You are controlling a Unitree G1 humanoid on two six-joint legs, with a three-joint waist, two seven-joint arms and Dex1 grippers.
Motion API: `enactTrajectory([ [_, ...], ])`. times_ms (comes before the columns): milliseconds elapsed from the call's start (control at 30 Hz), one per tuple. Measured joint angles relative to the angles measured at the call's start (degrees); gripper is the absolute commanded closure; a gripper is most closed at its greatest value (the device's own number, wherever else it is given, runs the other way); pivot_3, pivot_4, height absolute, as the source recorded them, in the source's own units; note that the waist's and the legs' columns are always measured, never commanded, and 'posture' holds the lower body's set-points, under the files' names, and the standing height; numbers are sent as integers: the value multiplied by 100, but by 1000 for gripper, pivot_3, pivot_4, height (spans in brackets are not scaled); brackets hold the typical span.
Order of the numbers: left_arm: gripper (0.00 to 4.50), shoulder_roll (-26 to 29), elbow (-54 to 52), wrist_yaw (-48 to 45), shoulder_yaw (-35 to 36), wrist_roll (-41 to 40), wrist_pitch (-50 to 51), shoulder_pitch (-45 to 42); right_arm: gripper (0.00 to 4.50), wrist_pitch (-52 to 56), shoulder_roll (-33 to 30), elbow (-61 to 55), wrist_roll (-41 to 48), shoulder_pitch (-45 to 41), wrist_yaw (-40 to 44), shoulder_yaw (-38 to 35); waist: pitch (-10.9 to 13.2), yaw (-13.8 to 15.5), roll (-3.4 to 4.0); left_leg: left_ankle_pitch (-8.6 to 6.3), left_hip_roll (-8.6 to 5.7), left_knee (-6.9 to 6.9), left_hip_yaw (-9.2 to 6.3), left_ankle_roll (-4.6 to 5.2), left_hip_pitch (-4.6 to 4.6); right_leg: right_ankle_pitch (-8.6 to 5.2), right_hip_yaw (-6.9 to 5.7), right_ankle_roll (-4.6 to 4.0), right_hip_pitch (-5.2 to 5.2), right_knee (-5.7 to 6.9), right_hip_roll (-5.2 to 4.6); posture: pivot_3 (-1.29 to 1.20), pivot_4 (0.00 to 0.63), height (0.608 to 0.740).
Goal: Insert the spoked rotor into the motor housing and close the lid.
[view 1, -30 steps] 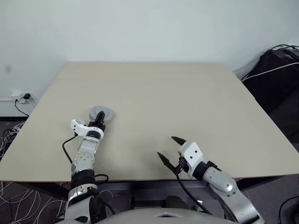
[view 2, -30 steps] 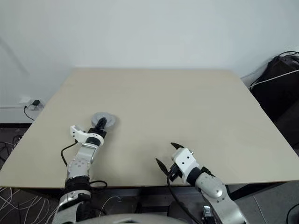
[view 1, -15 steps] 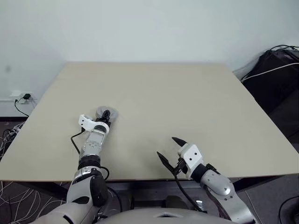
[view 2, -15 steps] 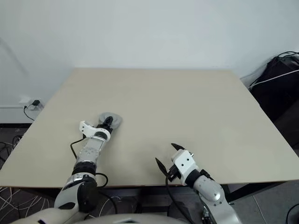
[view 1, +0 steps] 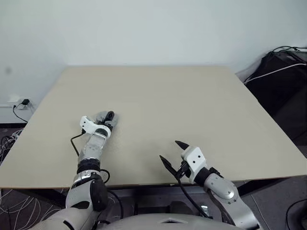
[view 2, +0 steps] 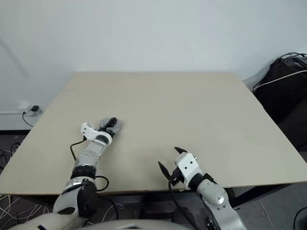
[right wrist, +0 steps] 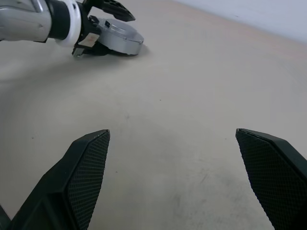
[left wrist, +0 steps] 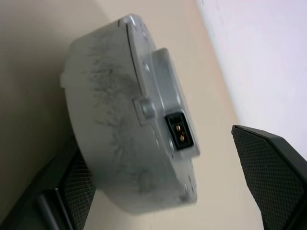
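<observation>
Straddling lid [left wrist: 129, 124]: left claw [view 1: 106, 119] wide | housing visible beneath | right claw [view 1: 174, 153] wide, empty

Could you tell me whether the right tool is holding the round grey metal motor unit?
No, the right tool stands open over bare table, well apart from the round grey metal motor unit by the left tool.

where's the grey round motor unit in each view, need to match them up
Left eye view: motor housing on the table's left part, at the left gripper.
Right eye view: same spot.
Left wrist view: mid-frame, lid on, socket facing the camera.
Right wrist view: far side, top left.
Shared landmark: the left gripper's open black fingers straddling it.
</observation>
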Motion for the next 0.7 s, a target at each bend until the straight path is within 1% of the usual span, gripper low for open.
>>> enactTrajectory([
  [67, 31, 0, -256, 23, -20, -5, 176, 171, 0, 3, 17, 8, -1, -47, 14, 2, -9, -10, 7, 0, 0, 0, 1, 0, 0, 0, 2, 0, -1, 0, 0, 0, 0, 740],
  [233, 31, -24, -1410, 87, -121, -76, 785, 992, 0, 11, 48, 94, 3, -173, 70, 3, -48, -80, 23, -1, 2, -8, 4, 0, 7, -3, 8, -4, 1, 0, -1, 0, 0, 740],
  [300, 31, -19, -1944, 119, -221, -92, 1073, 1368, 0, 26, 72, 131, 11, -192, 100, 5, -55, -117, 33, -2, 3, -8, 5, 0, 9, -6, 10, -9, 2, 0, -2, 0, 0, 740],
  [333, 31, -17, -2178, 111, -274, -99, 1197, 1544, 0, 37, 78, 138, 17, -195, 120, 4, -59, -126, 37, -2, 2, -8, 6, 1, 10, -18, 11, -28, 3, 0, -4, 0, 0, 740],
  [400, 31, 27, -2670, 50, -453, -85, 1470, 1934, 0, 77, 99, 158, 20, -209, 153, 7, -68, -130, 48, -3, 2, -8, 5, 1, 11, -27, 10, -25, 5, -1, -5, 0, 0, 740],
  [467, 31, 180, -3137, -152, -763, -32, 1678, 2374, 0, 84, 119, 187, 23, -224, 172, 8, -77, -130, 64, -3, 2, -9, 6, 1, 14, -37, 11, -18, 7, -1, -7, 0, 0, 740],
  [533, 31, 461, -3587, -497, -1197, 166, 1768, 2848, 0, 97, 130, 237, 27, -245, 187, 4, -79, -131, 71, -3, 2, -10, 6, 1, 15, -44, 11, -23, 8, 1, -10, 0, 0, 740],
  [600, 31, 738, -3923, -839, -1612, 443, 1720, 3213, 0, 131, 156, 266, 56, -260, 210, 3, -76, -123, 78, -3, 2, -11, 4, 0, 14, -45, 10, -25, 9, 1, -17, 0, 0, 740],
  [700, 31, 1112, -4267, -1341, -2194, 961, 1338, 3673, 0, 198, 207, 292, 110, -273, 238, 3, -72, -110, 86, -4, 0, -16, 5, 0, 12, -48, 10, -25, 7, -1, -44, 0, 0, 740],
])
